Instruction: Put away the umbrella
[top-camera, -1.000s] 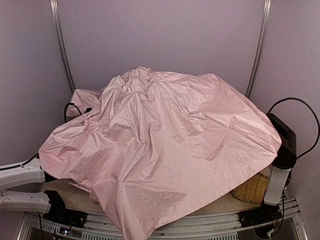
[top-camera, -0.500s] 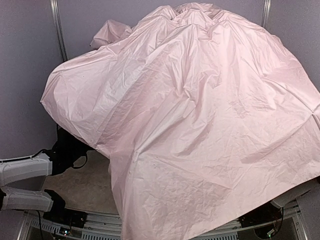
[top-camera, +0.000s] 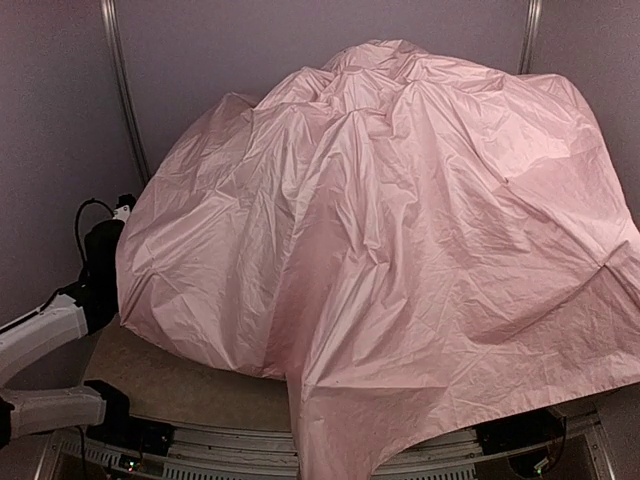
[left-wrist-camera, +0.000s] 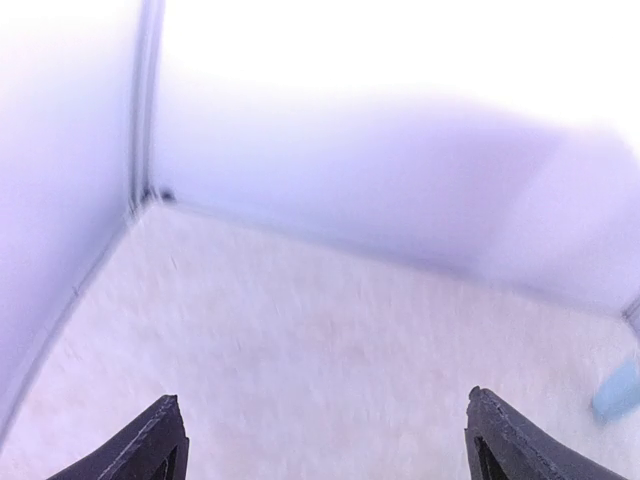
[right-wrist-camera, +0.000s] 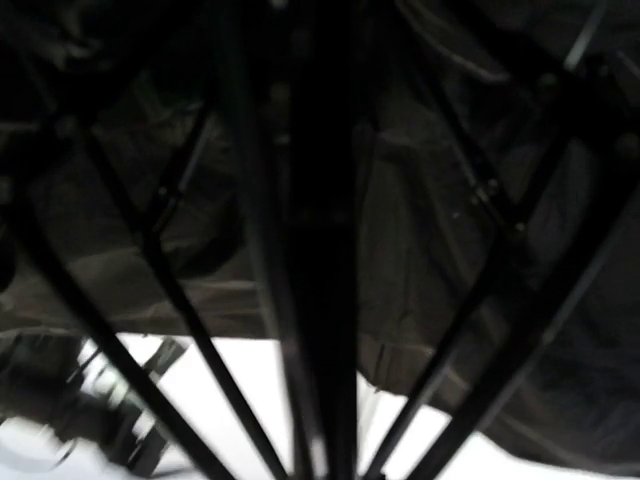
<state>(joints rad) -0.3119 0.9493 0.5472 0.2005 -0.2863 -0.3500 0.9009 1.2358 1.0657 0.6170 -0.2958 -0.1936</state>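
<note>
Top external: umbrella, open, its pink canopy draped over most of the table. Right wrist: black shaft runs lengthwise straight ahead of my right gripper, the nearer arm; its grip I cannot tell. Left gripper: jaws wide, empty, just beside the canopy's left edge.

No legible text, brand, number or sign; umbrella fabric unprinted.
</note>
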